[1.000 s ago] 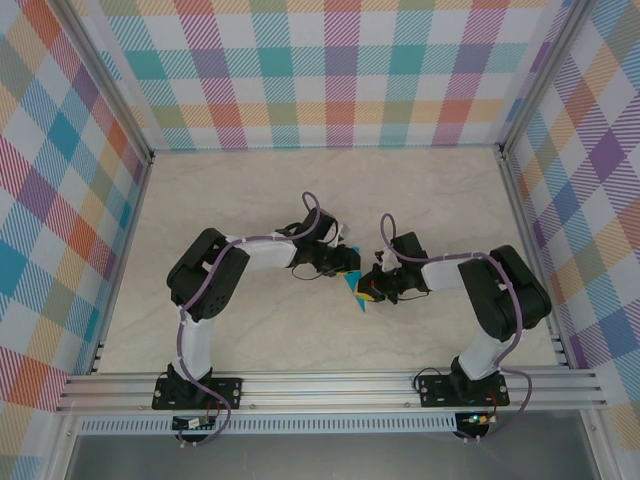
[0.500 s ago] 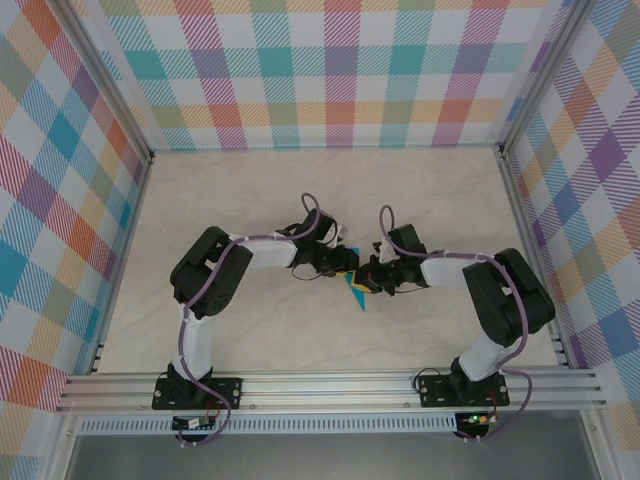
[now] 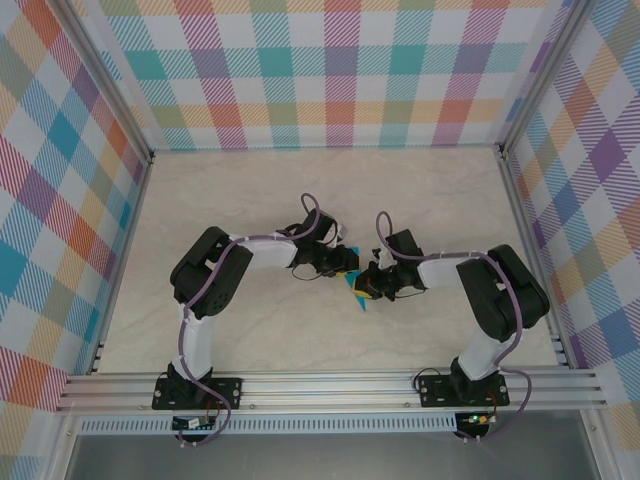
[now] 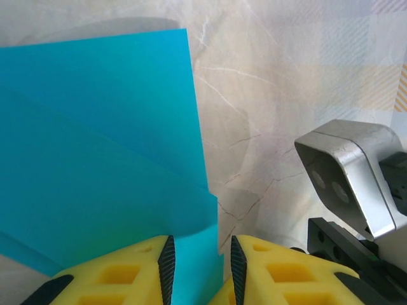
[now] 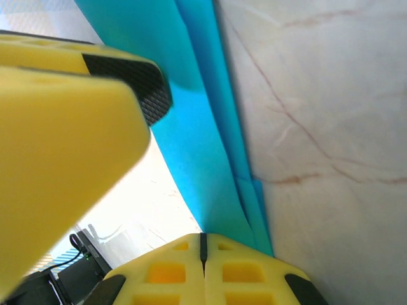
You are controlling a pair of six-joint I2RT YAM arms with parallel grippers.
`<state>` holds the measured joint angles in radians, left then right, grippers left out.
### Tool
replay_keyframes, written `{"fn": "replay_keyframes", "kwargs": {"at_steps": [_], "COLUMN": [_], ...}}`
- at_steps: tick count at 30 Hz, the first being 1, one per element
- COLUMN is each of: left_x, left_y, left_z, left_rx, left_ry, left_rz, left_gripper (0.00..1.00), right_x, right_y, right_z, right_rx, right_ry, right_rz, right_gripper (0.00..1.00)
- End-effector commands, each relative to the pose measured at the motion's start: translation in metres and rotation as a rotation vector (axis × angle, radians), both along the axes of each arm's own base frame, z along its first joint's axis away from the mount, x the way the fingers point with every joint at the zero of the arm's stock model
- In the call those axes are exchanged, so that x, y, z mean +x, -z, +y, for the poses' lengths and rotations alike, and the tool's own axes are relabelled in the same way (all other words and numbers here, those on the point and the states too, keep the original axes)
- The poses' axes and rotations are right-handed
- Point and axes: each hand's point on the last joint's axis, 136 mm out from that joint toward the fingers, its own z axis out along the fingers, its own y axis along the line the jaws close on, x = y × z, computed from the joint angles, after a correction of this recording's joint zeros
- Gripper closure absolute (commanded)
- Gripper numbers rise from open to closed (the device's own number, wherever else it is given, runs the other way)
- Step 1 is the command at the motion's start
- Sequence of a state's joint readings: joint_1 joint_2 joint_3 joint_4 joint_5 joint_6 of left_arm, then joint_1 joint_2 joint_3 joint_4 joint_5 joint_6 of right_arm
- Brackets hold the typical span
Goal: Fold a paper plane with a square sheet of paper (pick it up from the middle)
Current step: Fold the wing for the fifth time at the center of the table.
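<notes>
Plaid walls [image 3: 340, 70] box in a pale marbled bench [image 3: 250, 200]. At its centre both arms meet over one teal paper sheet [image 4: 95, 127], creased into layers. The left gripper [image 4: 202, 244] is narrowly parted, with paper showing in its gap. The right gripper [image 5: 203, 238] is closed tight at the fold's edge; whether it pinches paper I cannot tell. To crease well, anchor one side and press along the fold, edges aligned. Two grippers, one sheet.
</notes>
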<state>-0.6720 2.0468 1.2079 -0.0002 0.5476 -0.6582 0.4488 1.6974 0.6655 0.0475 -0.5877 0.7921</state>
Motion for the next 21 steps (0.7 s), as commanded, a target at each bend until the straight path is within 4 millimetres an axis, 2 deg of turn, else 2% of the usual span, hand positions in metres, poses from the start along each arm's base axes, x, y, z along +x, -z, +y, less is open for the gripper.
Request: {"fn": "replay_keyframes", "kwargs": {"at_steps": [1,4,11,14,16,21], "left_x": [-0.005,-0.005,-0.005,-0.005,-0.006,-0.007], "left_y": [0.039,0.042,0.043,0.042,0.042,0.04], "left_z": [0.02,0.022,0.022,0.021,0.021,0.019], "left_rx": [0.119,0.125,0.125,0.121,0.119,0.111], "left_ry": [-0.04,-0.043,-0.043,-0.038,-0.034,-0.023], "left_rz": [0.043,0.048,0.051,0.054,0.054,0.058], "left_gripper": [0.68,0.68,0.68,0.68,0.68,0.68], "right_x": [-0.026,-0.035,-0.05,-0.051,-0.049,-0.037], "right_y": [0.011,0.012,0.018,0.016,0.01,-0.024], "right_z": [-0.008,-0.007,-0.018,-0.02,-0.018,-0.01], "right_rx": [-0.016,0.007,-0.032,-0.038,-0.021,0.031], "right_ry": [-0.032,-0.055,-0.07,-0.069,-0.066,-0.069], "right_rz": [0.066,0.085,0.087,0.084,0.066,-0.016], "right_gripper": [0.94,0.94,0.93,0.93,0.93,0.92]}}
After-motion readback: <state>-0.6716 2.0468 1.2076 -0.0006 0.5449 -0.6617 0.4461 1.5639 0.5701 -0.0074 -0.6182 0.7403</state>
